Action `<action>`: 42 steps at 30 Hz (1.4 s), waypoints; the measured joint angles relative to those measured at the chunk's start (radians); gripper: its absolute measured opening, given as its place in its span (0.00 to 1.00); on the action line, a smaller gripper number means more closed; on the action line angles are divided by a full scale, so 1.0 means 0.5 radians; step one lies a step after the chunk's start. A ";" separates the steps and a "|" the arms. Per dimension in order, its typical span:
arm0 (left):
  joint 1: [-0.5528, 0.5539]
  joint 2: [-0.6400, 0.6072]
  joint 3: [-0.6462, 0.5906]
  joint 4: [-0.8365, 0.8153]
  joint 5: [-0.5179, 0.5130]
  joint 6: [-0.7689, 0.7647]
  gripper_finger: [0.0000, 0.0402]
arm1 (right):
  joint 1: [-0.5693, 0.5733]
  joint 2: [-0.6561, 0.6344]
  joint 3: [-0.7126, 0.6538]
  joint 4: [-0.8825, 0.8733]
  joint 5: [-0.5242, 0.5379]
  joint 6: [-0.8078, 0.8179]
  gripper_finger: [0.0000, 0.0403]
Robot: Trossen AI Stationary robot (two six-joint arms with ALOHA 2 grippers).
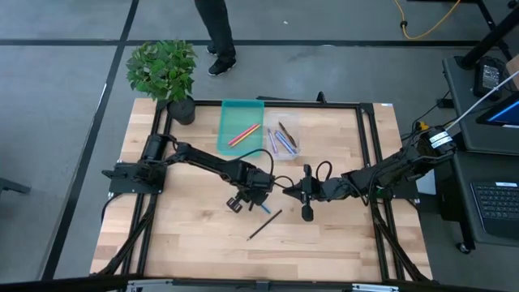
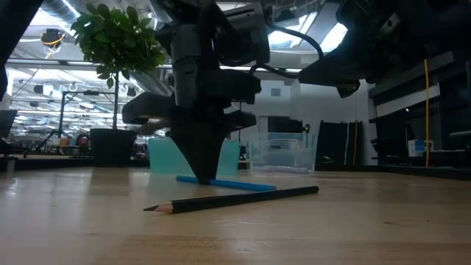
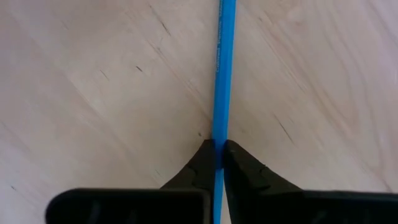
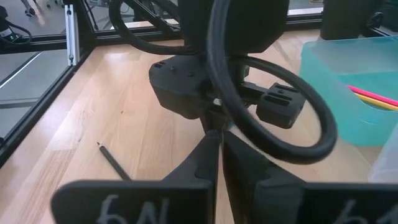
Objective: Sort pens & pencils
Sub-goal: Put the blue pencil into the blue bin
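- Nearest you in the low view, the black pencil [image 2: 232,199] lies flat on the table [image 1: 186,243], untouched, its point toward the left arm's side.
- Just behind it lies the blue pencil [image 2: 227,183], and your left gripper [image 2: 200,171] stands straight down on it.
- Look at your left wrist view: the left gripper's fingertips [image 3: 200,163] are pinched narrow onto the blue pencil [image 3: 221,81], one tip on each side, with the stick running straight out between them along the wood.
- The blue pencil rests on the table while clamped; you cannot tell any lift from the surface.
- Your right gripper [image 1: 307,212] hangs just beside the left one, above the table, its fingers pressed together on nothing.
- Farther back, the teal tray [image 1: 241,122] holds a yellow-orange stick and a pink-red stick [image 1: 243,135].
- Beside it, the clear tray [image 1: 284,123] holds blue, purple and dark sticks [image 1: 283,142].
- A potted plant [image 1: 165,71] stands at the far corner.
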 joint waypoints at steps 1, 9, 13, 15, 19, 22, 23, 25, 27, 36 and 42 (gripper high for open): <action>0.003 0.000 0.000 0.001 0.002 -0.021 0.03 | 0.000 0.000 0.000 0.000 0.000 0.001 0.06; 0.012 0.000 0.000 0.006 0.014 -0.044 0.04 | 0.000 0.000 0.000 -0.001 -0.002 0.004 0.06; 0.013 -0.008 0.000 0.006 0.010 -0.079 0.04 | 0.000 0.000 0.000 -0.002 -0.002 0.005 0.06; 0.013 -0.031 -0.004 0.009 0.006 -0.080 0.04 | 0.000 0.000 0.000 -0.011 -0.002 0.005 0.06; 0.013 -0.092 -0.022 0.024 -0.004 -0.101 0.04 | 0.000 0.000 0.000 -0.022 -0.002 0.005 0.06; 0.013 -0.127 -0.028 0.030 0.009 -0.169 0.04 | 0.000 0.000 0.000 -0.026 -0.002 0.005 0.06; 0.013 -0.129 -0.028 0.026 0.017 -0.173 0.04 | 0.000 0.000 0.001 -0.029 -0.002 0.005 0.06; 0.013 -0.129 -0.028 0.017 0.027 -0.182 0.04 | 0.000 0.000 0.000 -0.033 -0.002 0.005 0.06; 0.012 -0.130 -0.027 0.006 0.033 -0.186 0.04 | 0.004 0.000 0.000 -0.034 -0.002 0.005 0.06; 0.001 -0.210 -0.035 -0.102 0.085 -0.239 0.01 | 0.024 0.000 0.001 -0.071 -0.001 0.004 0.06; 0.003 -0.335 -0.031 -0.181 0.066 -0.296 0.01 | 0.024 0.001 0.001 -0.082 0.001 0.006 0.06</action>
